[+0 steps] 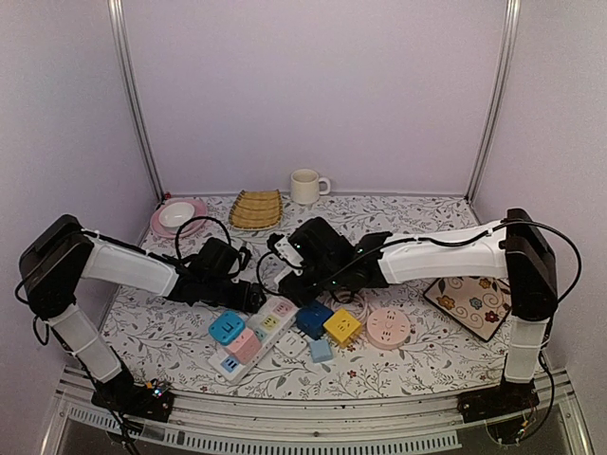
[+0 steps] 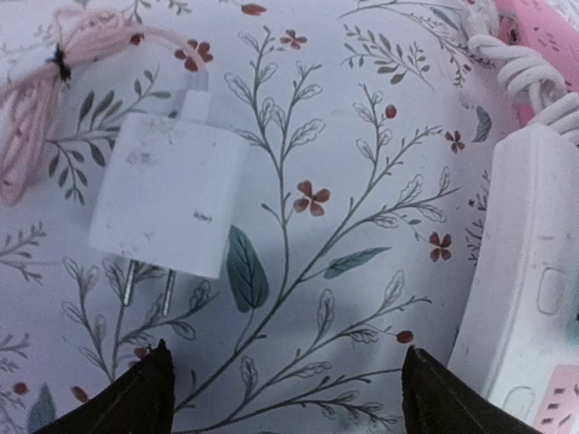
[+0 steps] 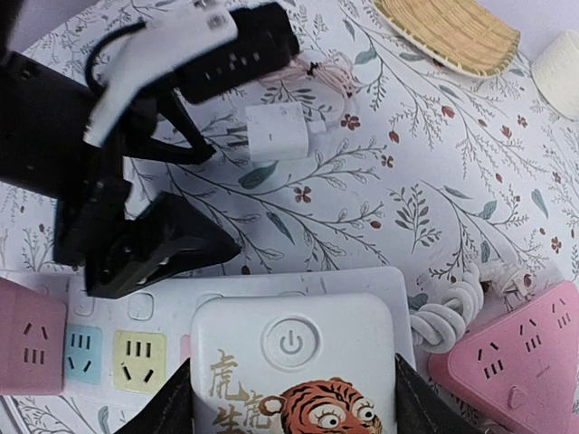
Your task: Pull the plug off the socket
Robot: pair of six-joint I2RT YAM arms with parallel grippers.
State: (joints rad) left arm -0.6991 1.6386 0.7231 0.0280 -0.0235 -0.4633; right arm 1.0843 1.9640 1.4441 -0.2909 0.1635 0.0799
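Observation:
A white cube plug (image 3: 294,362) with a power button and a tiger print stands over the end of the white socket strip (image 3: 298,282). My right gripper (image 3: 291,400) is shut on it, one finger against each side. Its pins are clear of the strip. A white charger (image 2: 167,194) with a pink cable lies flat on the cloth, its two pins bare. My left gripper (image 2: 285,362) hangs open just short of it, with only cloth between the fingers. The strip (image 2: 520,271) lies to that gripper's right. In the top view the arms meet above the strip (image 1: 230,363).
Blue (image 1: 313,318) and yellow (image 1: 341,325) cube adapters and a round pink socket (image 1: 387,327) lie by the strip. A coiled white cord (image 3: 443,316) and a pink strip (image 3: 525,362) are at the right. A bamboo tray (image 1: 256,209), cup (image 1: 305,186), pink plate (image 1: 177,217) stand behind.

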